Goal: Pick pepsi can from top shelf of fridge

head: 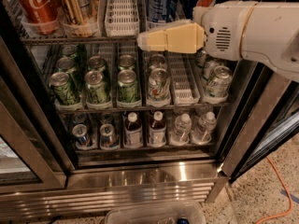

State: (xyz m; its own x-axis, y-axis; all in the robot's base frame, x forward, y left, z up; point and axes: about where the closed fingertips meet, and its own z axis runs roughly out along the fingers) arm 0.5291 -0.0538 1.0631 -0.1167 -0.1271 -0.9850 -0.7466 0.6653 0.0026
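Nearest, a clear bin (154, 213) sits on the floor, with an orange cable (275, 190) at right. Behind it is the fridge (140, 178), steel base panel at the bottom. A white arm (261, 29) comes in from the right. The gripper (141, 40) points left, level with the front edge of the top shelf (60, 39), before the middle lanes; can't tell if it's spread or clenched. The pepsi can (160, 1) stands upright on the top shelf, just above and behind the gripper, beside a white lane tray (122, 8). A Coca-Cola can (36, 3) is far left on the same shelf. Green cans (97, 85) are on the rack below, bottles (157, 129) lower.
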